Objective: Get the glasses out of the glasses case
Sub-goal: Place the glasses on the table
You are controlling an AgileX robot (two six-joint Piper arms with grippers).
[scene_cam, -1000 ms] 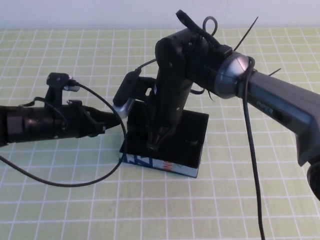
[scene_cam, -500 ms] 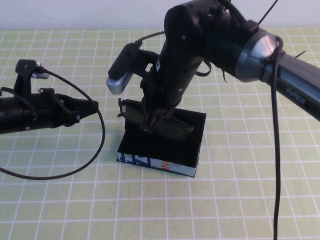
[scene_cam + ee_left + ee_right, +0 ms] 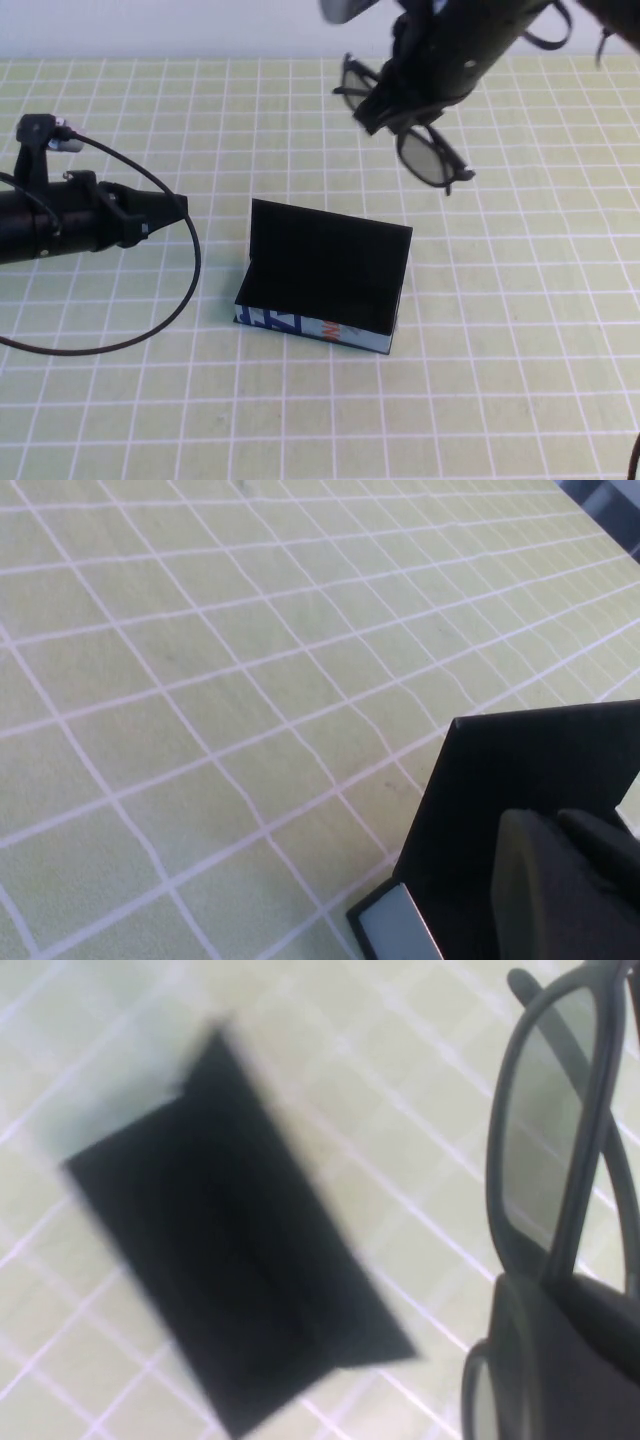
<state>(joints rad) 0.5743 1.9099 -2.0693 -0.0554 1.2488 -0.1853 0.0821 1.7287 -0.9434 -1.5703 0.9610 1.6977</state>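
Observation:
The glasses case lies open on the green checked mat, its black lid standing up at the back and its white-blue printed front facing me. It holds nothing. My right gripper is high above and behind the case, shut on the black glasses, which hang tilted in the air. In the right wrist view the glasses fill the side next to the gripper, with the case far below. My left gripper is left of the case, apart from it, shut and empty. The left wrist view shows its fingers before the case.
A black cable loops from the left arm across the mat, left of the case. The mat lies bare in front of the case and to its right.
My right gripper has lifted the glasses out of the case and carried them up and back to the right. My left gripper has drawn back to the left, away from the case.

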